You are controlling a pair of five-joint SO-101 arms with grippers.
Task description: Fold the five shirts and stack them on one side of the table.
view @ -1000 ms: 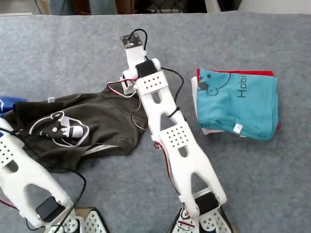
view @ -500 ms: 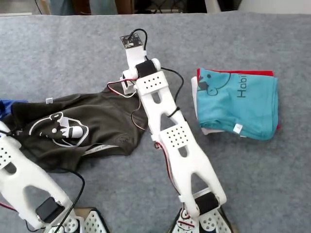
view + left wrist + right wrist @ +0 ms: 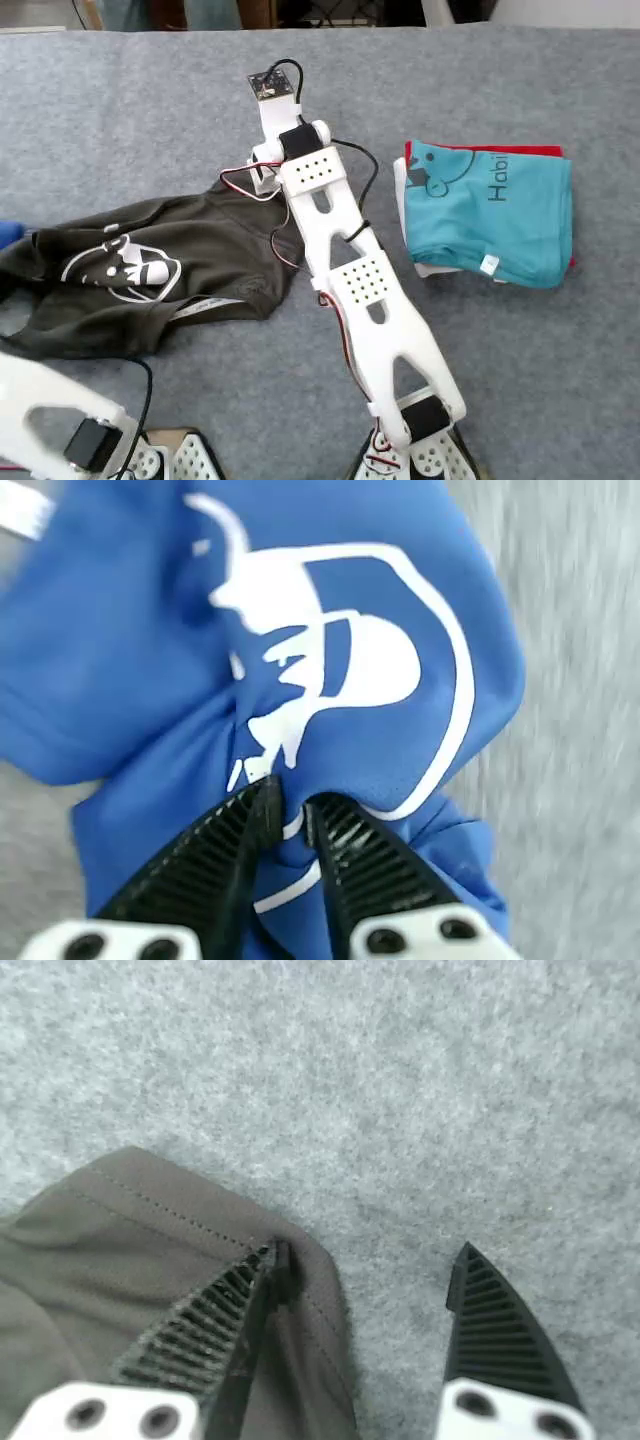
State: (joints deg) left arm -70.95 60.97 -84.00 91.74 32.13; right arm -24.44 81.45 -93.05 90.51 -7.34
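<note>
Three folded shirts are lying in a stack; left tool is pinching the blue shirt, and right tool is gaping at the edge of the unfolded dark shirt.

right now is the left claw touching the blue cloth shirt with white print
Touching. The left wrist view shows the left claw shut on a fold of the blue cloth shirt with white print.

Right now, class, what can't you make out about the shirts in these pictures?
High view: blue shirt cut off by the left edge.
High view: teal shirt covers the stack; count beneath unclear.
Left wrist view: blue shirt overruns the frame; shape unknown.
</note>
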